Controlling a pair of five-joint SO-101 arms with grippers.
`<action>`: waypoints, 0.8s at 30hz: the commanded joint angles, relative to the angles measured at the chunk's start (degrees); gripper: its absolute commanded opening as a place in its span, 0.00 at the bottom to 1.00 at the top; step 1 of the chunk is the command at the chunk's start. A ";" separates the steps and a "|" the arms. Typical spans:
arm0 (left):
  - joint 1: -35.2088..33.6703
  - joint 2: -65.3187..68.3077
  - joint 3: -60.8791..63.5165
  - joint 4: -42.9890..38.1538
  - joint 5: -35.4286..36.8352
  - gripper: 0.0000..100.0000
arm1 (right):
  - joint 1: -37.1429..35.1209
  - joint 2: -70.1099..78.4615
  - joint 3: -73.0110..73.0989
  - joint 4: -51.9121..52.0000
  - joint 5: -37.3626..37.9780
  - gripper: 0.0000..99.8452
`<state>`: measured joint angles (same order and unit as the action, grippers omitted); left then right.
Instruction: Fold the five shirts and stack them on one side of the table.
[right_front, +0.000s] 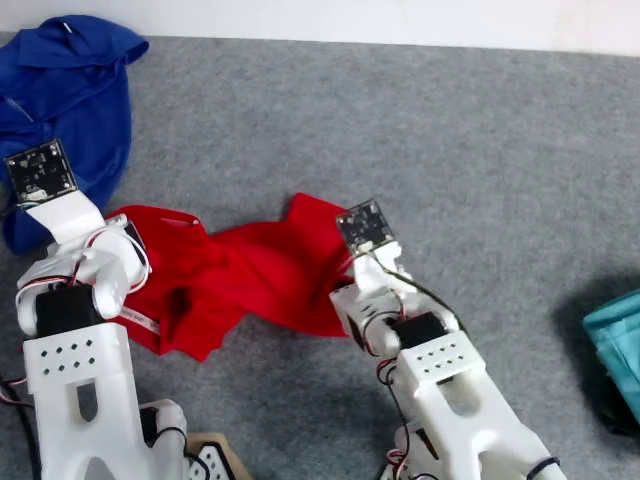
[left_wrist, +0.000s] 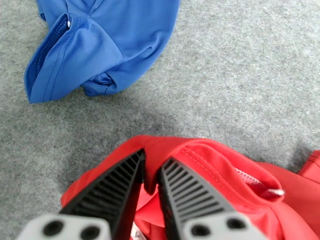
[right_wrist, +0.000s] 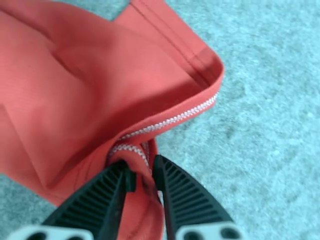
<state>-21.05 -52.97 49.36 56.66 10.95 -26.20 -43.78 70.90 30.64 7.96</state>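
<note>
Crumpled red fabric shirt (right_front: 240, 280), grabbed at two ends
Left gripper (left_wrist: 152, 157) pinches its collar end, I think; right gripper (right_wrist: 141, 162) nips the zipper edge. Blue fabric shirt (right_front: 70, 100) near it on the grey table (right_front: 450, 130).

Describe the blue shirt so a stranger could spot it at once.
Start at the far left corner of the grey table. The blue shirt lies crumpled there, ungripped, unlike the red shirt pinched by the left gripper and the right gripper.

Looks like a robotics lab bench: grey felt worktop (right_front: 420, 130), bare white wall (right_front: 400, 18), two exposed-servo arms (right_front: 75, 385).
</note>
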 joint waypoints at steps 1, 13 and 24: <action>1.19 -0.75 -0.22 -1.05 0.35 0.01 | -0.66 0.13 -2.68 -3.82 0.70 0.12; 1.19 -0.75 -0.22 -1.05 0.35 0.01 | 1.89 0.13 -1.98 -6.29 5.63 0.15; 1.19 -0.75 -0.13 -1.05 0.35 0.01 | 1.63 -0.40 0.22 -8.22 5.80 0.15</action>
<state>-21.05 -52.97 49.54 56.66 10.95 -25.23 -43.60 71.78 23.60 13.14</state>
